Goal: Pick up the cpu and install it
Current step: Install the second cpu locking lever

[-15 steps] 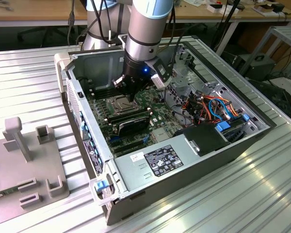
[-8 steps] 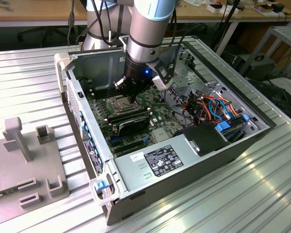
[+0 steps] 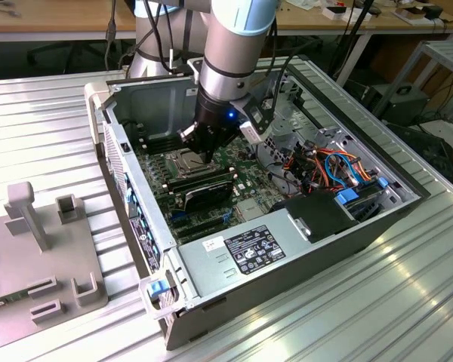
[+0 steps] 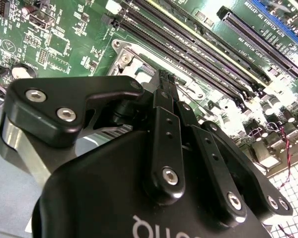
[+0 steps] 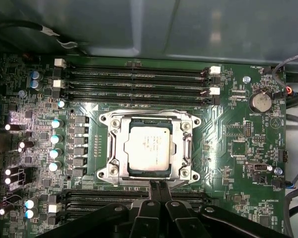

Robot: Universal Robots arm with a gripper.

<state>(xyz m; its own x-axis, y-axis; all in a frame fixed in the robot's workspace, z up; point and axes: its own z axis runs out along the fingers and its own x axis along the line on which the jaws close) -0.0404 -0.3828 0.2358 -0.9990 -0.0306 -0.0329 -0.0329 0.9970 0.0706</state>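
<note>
The cpu [image 5: 148,148] lies flat in the metal-framed socket [image 5: 107,148] of the green motherboard [image 5: 233,134], its grey face up, seated inside the frame with its edges square to the frame's sides. It is square, so it has no long axis to speak of; its sides run parallel to the black memory slots [image 5: 134,82] on the far side of the socket from the end effector.

The end effector [image 5: 158,187] hangs just beside the socket, its fingertips at the middle of the frame edge nearest to it and clear of the cpu. The two black fingers [image 5: 152,191] are pressed together with nothing between them. In the second wrist view the same fingers [image 4: 168,99] stand tip-down over the board with the socket frame [image 4: 125,58] just beyond them.

In the exterior view the end effector [image 3: 198,147] reaches down into an open computer case [image 3: 302,249] that lies on its side on a ribbed metal bench [image 3: 408,302]. The case holds the motherboard [image 3: 241,177] with the socket [image 3: 183,160] at the end effector's tip, a black card [image 3: 208,194] just beside the socket, a silver power supply [image 3: 249,245] along the case's nearest wall, and a bundle of orange and blue cables [image 3: 336,167] further from the socket, toward the exterior view's right. A grey fixture block [image 3: 41,256] with upright posts sits on the bench well apart from the case.
</note>
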